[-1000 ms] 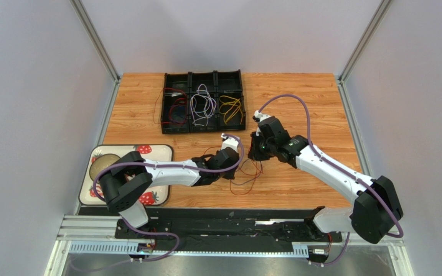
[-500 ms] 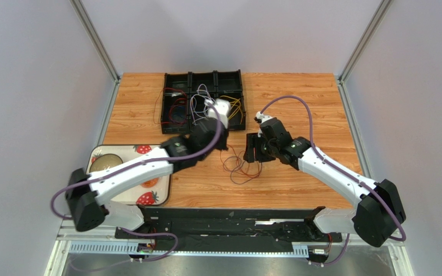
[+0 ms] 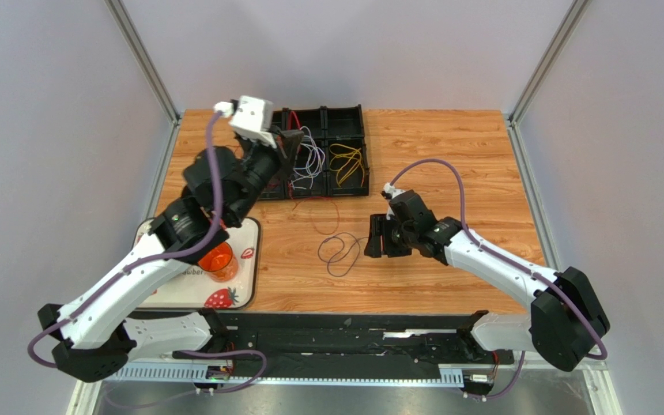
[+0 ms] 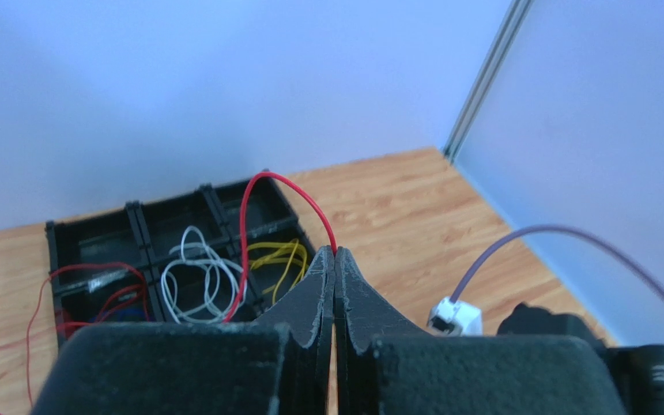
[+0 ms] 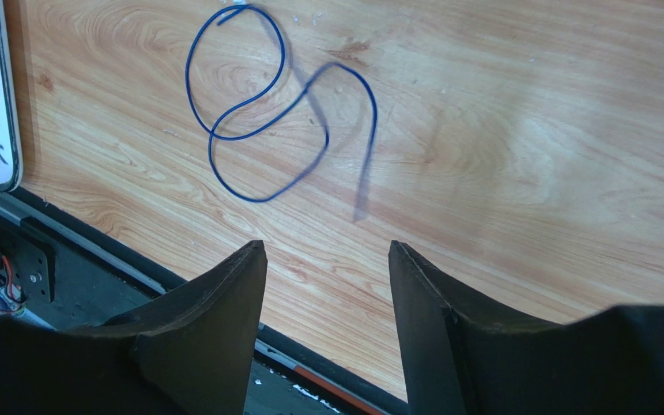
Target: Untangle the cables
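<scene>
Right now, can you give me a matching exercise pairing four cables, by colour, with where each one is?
1. red cable
2. blue cable
3. yellow cables
4. white cables

A. middle compartment of the tray
B. pinched in the shut left gripper
C. right compartment of the tray
D. loose on the table, before the open right gripper

Pairs: 1-B, 2-D, 3-C, 4-A

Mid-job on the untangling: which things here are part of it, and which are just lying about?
Part of the job:
- red cable, pinched in the left end effector
- blue cable, loose on the table
- white cables and yellow cables, in the black compartment tray

Lying about:
- strawberry-print tray
- orange object on it
</scene>
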`<state>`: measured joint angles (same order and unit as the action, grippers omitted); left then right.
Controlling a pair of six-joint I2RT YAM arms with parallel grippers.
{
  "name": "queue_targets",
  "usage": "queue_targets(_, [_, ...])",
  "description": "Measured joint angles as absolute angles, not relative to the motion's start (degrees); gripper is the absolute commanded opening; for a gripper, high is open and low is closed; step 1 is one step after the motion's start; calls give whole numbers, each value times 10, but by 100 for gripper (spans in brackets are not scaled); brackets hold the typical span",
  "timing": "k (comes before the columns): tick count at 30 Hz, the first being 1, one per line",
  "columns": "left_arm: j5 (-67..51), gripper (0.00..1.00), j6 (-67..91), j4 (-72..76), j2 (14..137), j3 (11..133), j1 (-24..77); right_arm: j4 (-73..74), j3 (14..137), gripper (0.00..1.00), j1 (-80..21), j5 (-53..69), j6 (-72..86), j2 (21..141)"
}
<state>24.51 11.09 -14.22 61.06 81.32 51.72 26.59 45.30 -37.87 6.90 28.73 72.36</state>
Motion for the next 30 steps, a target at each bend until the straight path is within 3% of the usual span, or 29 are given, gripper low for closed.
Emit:
queue_targets(15, [246, 0, 90, -174, 661, 746, 517, 230, 460, 58, -468, 49, 317, 816])
queue_targets(18, [248, 0, 90, -174, 659, 740, 517, 236, 481, 64, -480, 28, 322, 854])
queue_targets(19, [251, 0, 90, -173, 656, 734, 517, 239, 493, 69, -483, 18, 325, 868])
queue_targets(20, [253, 0, 90, -175, 653, 729, 517, 240, 503, 82, -484, 10, 328, 879])
queue_targets(30, [281, 0, 93, -231, 540, 667, 516, 269, 613, 84, -487, -51, 357, 991])
